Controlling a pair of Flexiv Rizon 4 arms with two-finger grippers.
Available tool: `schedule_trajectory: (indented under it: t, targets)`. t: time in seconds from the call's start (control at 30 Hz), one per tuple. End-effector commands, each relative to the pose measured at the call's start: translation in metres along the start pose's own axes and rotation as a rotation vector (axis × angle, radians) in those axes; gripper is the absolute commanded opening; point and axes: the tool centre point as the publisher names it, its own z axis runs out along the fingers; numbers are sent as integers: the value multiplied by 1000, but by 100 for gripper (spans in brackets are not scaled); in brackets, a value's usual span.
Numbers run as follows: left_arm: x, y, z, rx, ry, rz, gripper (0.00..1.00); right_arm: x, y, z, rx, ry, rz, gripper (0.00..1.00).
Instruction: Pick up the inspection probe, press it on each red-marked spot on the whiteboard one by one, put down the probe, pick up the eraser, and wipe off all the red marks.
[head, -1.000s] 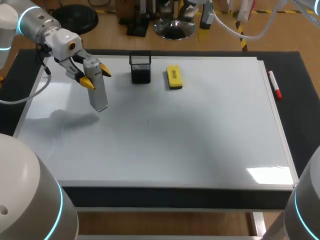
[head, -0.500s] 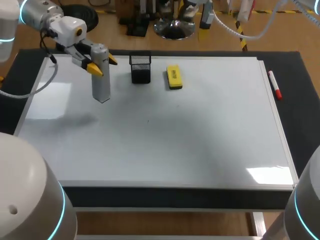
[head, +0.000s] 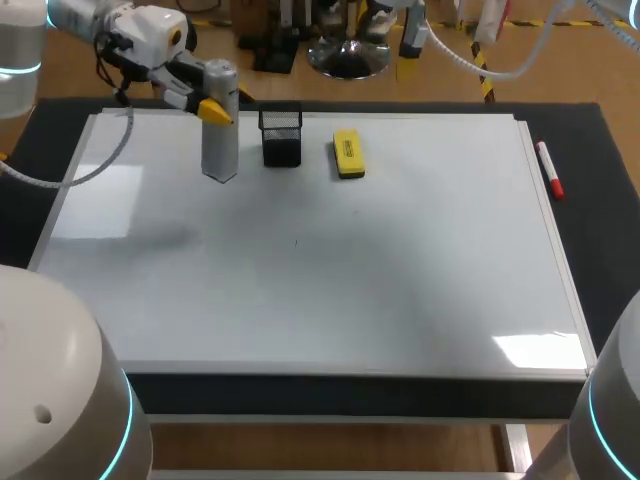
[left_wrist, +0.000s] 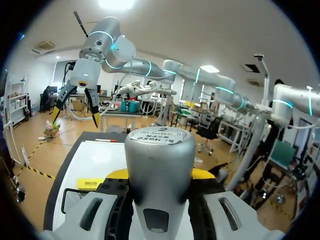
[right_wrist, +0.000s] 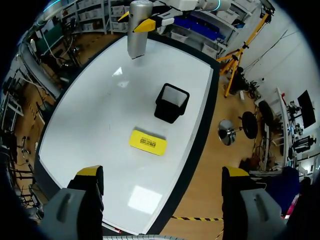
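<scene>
Inspection probe (head: 220, 135): you have it clenched in your left claw (left_wrist: 160, 174), one yellow tip on each side of the grey barrel near its upper end. It hangs upright over the far left part of the whiteboard (head: 400, 260). Its lower end hangs clear of the board. The flat top cap carries a round printed label, and a small dark window shows on the barrel just below.

Just beside the probe stands a black mesh pen cup (head: 281, 137), and past that a yellow eraser (head: 347, 154) lies flat on the board. The eraser has a dark strip along its top with print too small to make out.

Your right claw (right_wrist: 162, 172) is released and spread wide, holding nothing, high up beyond the far edge of the whiteboard.

A red marker (head: 549, 170) lies on the worktop (head: 600, 200) along the board's right edge.
</scene>
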Motion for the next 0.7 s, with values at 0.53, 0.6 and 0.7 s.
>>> schedule_trajectory:
  t: [0.53,0.6,0.7]
  targets:
    - [-52,-34,-3,61,-196,37,0,0,0,-1,3,2,-1,100]
    - [-57,-36,-4,68,-209,51,0,0,0,-1,3,2,-1,100]
    - [-64,-40,-2,56,-225,67,0,0,0,-1,3,2,-1,100]
